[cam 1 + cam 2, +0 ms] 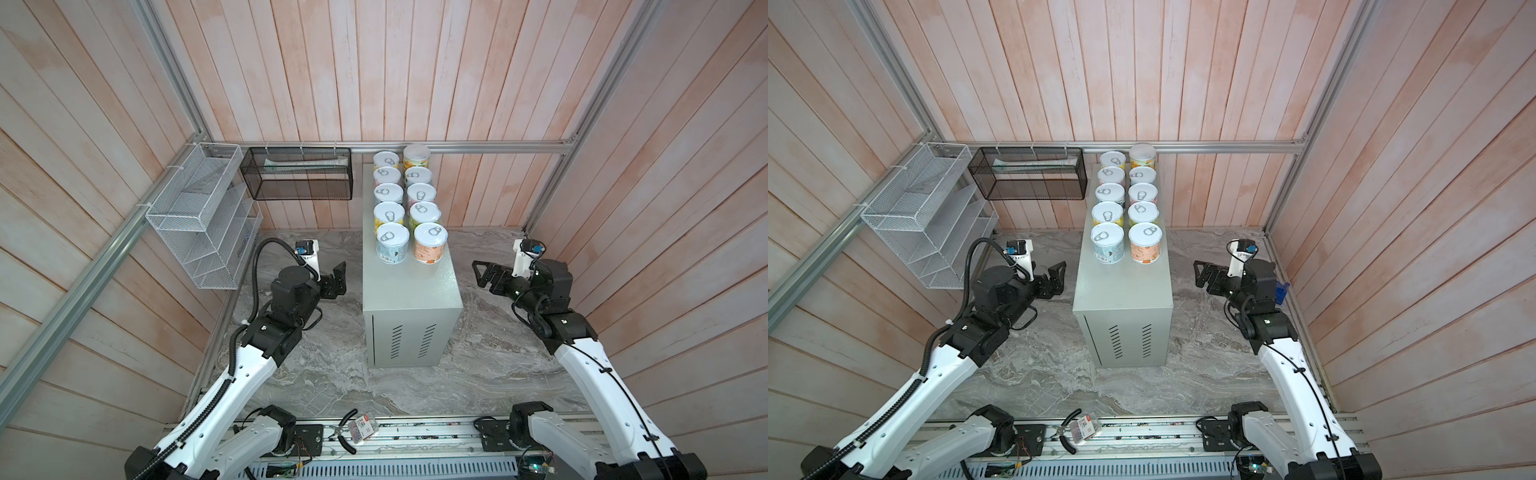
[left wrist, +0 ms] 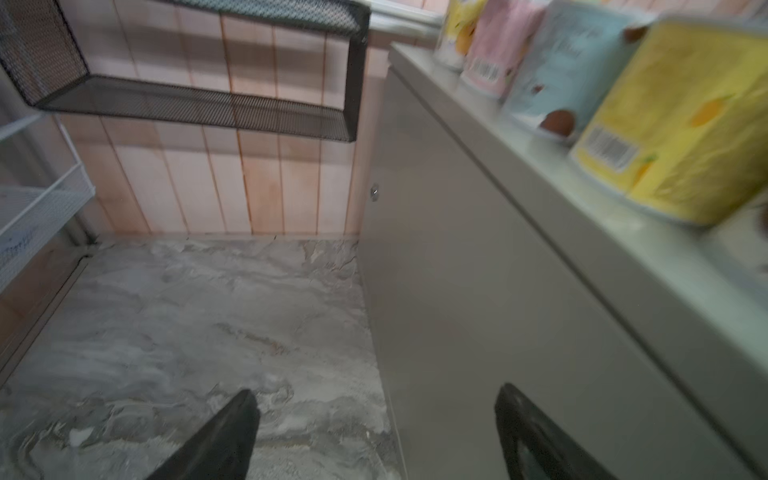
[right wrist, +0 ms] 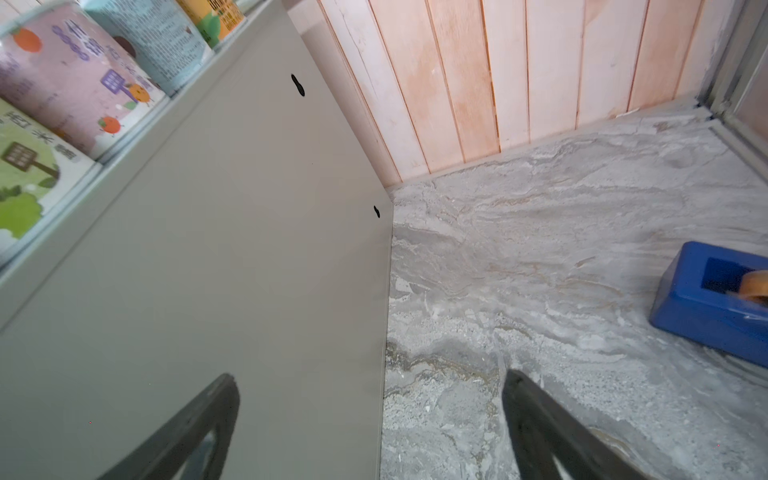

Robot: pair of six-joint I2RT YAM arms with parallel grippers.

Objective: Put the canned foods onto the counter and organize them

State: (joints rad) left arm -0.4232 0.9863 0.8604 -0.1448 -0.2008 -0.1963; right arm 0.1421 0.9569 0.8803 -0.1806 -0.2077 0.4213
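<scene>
Several canned foods (image 1: 409, 208) (image 1: 1127, 203) stand upright in two rows on the back half of the counter (image 1: 411, 299) (image 1: 1121, 291), a pale grey-green metal cabinet, in both top views. My left gripper (image 1: 338, 276) (image 1: 1059, 272) hovers open just left of the counter, below its top, holding nothing. My right gripper (image 1: 478, 272) (image 1: 1198, 272) stands open to the right of it, also holding nothing. The left wrist view shows the left gripper (image 2: 376, 390) facing the counter's side, with a yellow can (image 2: 681, 124) above. The right gripper (image 3: 370, 374) faces the opposite side, under a pink can (image 3: 70, 79).
A black mesh basket (image 1: 299, 174) hangs on the back wall and a white wire rack (image 1: 203, 216) on the left wall. A blue tape dispenser (image 3: 715, 299) (image 1: 1282, 291) sits on the marble floor near the right arm. Pliers and a small box (image 1: 357, 430) lie on the front rail.
</scene>
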